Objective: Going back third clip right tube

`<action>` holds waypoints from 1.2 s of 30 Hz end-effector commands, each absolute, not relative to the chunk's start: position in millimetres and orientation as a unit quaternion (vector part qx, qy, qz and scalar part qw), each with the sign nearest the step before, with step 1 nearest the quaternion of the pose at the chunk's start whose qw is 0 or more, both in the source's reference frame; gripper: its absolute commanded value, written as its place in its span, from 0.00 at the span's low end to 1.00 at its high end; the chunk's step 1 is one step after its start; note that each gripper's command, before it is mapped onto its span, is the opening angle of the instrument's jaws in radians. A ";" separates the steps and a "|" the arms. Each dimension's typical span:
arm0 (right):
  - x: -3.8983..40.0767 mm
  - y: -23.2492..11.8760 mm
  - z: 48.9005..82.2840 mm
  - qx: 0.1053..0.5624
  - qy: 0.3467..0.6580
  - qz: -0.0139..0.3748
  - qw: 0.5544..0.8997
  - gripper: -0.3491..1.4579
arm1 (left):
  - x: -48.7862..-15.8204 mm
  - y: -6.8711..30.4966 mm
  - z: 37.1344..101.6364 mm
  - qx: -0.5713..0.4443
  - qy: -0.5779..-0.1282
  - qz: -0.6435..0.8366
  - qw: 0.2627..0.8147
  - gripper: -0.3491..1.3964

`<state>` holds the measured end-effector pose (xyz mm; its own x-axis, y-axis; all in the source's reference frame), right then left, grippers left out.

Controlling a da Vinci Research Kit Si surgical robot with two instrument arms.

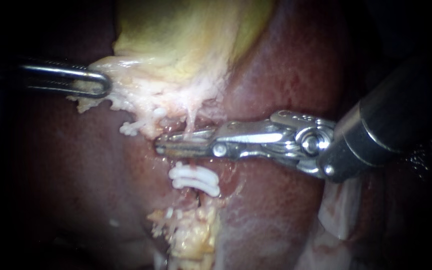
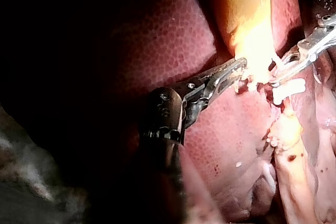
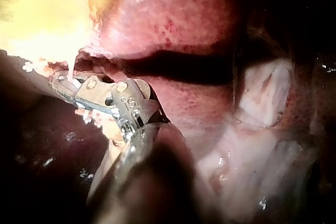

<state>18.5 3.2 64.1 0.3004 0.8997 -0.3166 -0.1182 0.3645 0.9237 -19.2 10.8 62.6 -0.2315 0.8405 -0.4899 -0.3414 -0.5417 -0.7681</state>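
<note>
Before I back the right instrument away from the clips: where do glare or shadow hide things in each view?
Endoscope view: light pools mid-scene, glare on the right instrument metal, edges fall black; the white clips show plainly. Left wrist view: gallbladder washed out by glare, the area behind the left instrument dark. Right wrist view: gallbladder glares, foreground around the shaft is dark.

The right tool [image 3: 62, 82] is seen stretched over the red liver [image 3: 173, 24]. The yellow gallbladder [image 3: 42, 9] is found just ahead of the tool, and small white clips [image 3: 86, 117] are glimpsed close under it.
</note>
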 end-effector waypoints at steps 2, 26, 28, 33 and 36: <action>18.7 3.0 64.4 0.428 0.466 0.368 0.681 0.15 | -19.2 10.8 62.6 -0.474 -0.264 0.739 0.400 0.00; 16.2 4.7 69.7 0.357 0.500 0.353 0.705 0.44 | -19.2 10.7 62.6 -0.474 -0.263 0.739 0.400 0.00; 15.7 4.6 69.5 0.354 0.504 0.346 0.708 0.44 | -19.2 10.7 62.6 -0.474 -0.263 0.739 0.400 0.00; 14.4 4.1 68.9 0.333 0.520 0.308 0.723 0.45 | -19.2 10.6 62.6 -0.474 -0.263 0.739 0.400 0.00; 13.5 3.7 68.5 0.308 0.533 0.283 0.735 0.47 | -19.1 10.6 62.6 -0.474 -0.263 0.739 0.400 0.00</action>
